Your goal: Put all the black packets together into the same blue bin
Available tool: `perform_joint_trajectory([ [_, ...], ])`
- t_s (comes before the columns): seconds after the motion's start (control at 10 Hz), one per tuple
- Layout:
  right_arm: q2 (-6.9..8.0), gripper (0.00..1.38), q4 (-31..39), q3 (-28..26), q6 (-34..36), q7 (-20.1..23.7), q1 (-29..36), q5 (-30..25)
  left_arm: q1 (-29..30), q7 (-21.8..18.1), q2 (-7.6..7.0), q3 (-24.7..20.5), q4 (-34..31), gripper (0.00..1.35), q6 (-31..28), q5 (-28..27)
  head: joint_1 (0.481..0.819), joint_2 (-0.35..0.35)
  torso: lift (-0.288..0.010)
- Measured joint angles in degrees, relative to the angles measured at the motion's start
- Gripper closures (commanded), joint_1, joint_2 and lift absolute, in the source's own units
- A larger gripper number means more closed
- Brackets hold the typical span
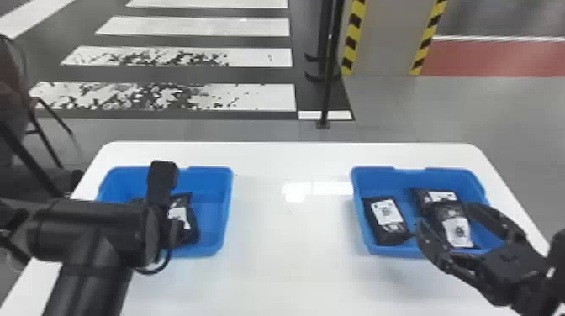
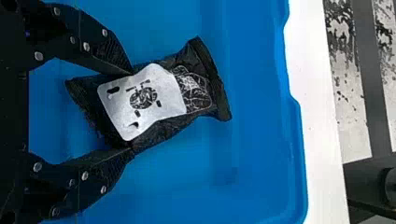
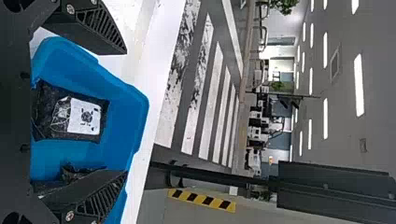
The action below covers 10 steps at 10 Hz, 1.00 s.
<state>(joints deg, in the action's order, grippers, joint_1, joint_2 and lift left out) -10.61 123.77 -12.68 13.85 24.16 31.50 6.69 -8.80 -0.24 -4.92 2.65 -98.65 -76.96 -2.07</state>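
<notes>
1. Your left pincer [image 2: 131, 111] grips a black packet [image 2: 154, 102] inside the left blue bin [image 1: 210, 170].
2. Your right pincer [image 3: 126, 110], spread wide, is at the right blue bin [image 1: 378, 185].
3. Gathering step: likely lift, then carry rightward.

Left bin [image 1: 229, 197] and right bin [image 1: 357, 197] blue, packets [image 1: 384, 235] black with white, black-marked labels [image 1: 386, 211], table [image 1: 294, 256] white, far-left floor [image 1: 197, 75] striped white and dark grey, far-right strip [image 1: 496, 59] red
</notes>
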Motion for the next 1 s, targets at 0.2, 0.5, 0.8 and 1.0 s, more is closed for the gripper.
perform_joint_trajectory([
  [0.2,-0.02,0.11,-0.2,0.0,-0.3,0.1,0.0,0.3,0.3,0.2,0.01,0.5,0.0,1.21,-0.6,0.1,0.695,-0.002,-0.110],
  [0.5,-0.17,0.11,-0.5,0.0,-0.5,0.5,0.1,0.6,3.8,0.1,0.27,-0.5,-3.7,1.21,9.0,0.9,0.695,-0.010,-0.110],
  [0.8,-0.33,0.11,0.1,0.4,-0.2,0.4,-0.7,1.3,10.5,0.6,0.90,-3.3,-18.2,1.21,19.9,-1.7,0.695,0.013,-0.110],
  [1.0,-1.16,0.11,1.4,2.3,4.6,1.4,-4.6,4.7,17.8,0.5,1.31,-4.7,-24.4,1.21,38.9,0.6,0.695,0.037,-0.110],
])
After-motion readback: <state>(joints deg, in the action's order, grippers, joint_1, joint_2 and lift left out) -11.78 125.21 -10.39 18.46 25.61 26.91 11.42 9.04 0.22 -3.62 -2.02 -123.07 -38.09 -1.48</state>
